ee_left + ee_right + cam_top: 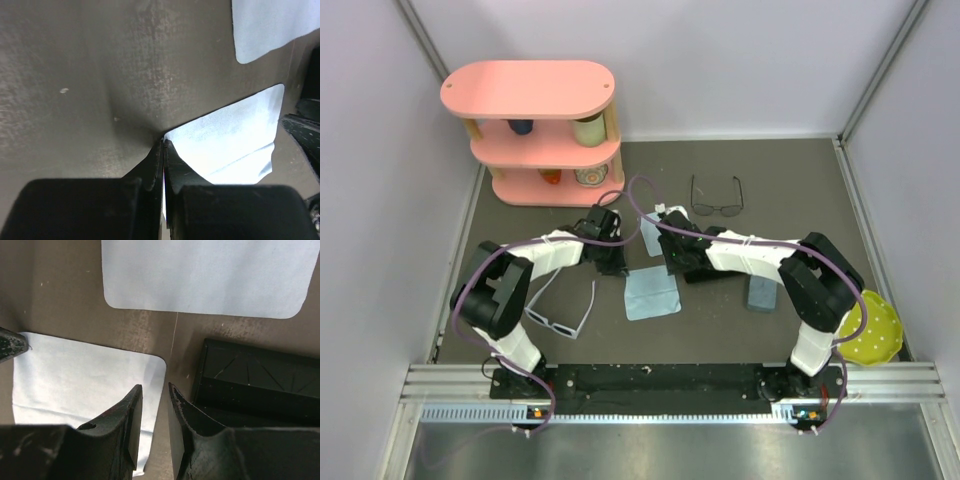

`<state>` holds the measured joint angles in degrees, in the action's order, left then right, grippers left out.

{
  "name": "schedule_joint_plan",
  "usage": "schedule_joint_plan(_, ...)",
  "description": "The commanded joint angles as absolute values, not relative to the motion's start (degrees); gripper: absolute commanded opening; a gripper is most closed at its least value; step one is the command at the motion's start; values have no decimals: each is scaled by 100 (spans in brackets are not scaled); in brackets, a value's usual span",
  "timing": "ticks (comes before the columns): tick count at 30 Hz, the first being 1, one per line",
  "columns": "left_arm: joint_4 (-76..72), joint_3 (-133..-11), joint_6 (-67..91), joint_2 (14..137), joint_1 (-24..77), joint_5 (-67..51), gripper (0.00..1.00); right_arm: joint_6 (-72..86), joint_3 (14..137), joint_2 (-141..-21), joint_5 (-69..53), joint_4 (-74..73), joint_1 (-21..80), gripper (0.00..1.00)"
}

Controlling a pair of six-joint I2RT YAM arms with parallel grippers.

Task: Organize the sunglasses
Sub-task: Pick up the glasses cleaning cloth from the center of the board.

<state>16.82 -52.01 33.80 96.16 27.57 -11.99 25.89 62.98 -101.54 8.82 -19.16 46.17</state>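
The white-framed sunglasses (pixel 560 312) lie at the front left, to the left of my left gripper. The thin dark wire-framed sunglasses (pixel 717 205) lie at the back centre. Neither pair shows in the wrist views. My left gripper (pixel 612 262) (pixel 164 141) is shut, its tips on the back left corner of a light blue cloth (pixel 652 292) (pixel 230 135), with a sliver of cloth between them. My right gripper (pixel 672 258) (pixel 155 386) is slightly open and empty, low over the same cloth's (pixel 75 380) opposite edge, beside a black case (pixel 260 375).
A second light blue cloth (pixel 653 233) (pixel 200 275) lies just beyond the grippers. The black case (pixel 712 272) lies under my right arm, with a grey-blue case (pixel 760 293) to its right. A pink shelf (pixel 535 130) stands back left. A yellow-green plate (pixel 875 330) sits front right.
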Motion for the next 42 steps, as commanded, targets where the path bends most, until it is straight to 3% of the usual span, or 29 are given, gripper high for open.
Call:
schedule_joint_plan(1, 1986, -5431, 3094, 9694, 2760, -677, 0, 2373, 6416, -10134, 1195, -1679, 4570, 27)
schedule_joint_plan(30, 2066, -5572, 2944, 9870, 2751, -747, 1, 2083, 6530, -10731, 598, -976, 4570, 24)
schedule_joint_plan(36, 2065, -5572, 2971, 9914, 2751, -782, 1, 2127, 6583, -10819, 624, -1011, 4570, 14)
schedule_joint_plan(40, 2065, -5598, 2962, 9905, 2751, -791, 1, 2136, 6609, -10828, 589, -1081, 4570, 1)
schedule_joint_plan(42, 2057, -5616, 2927, 9888, 2733, -791, 1, 2144, 6627, -10784, 668, -1116, 4579, 0)
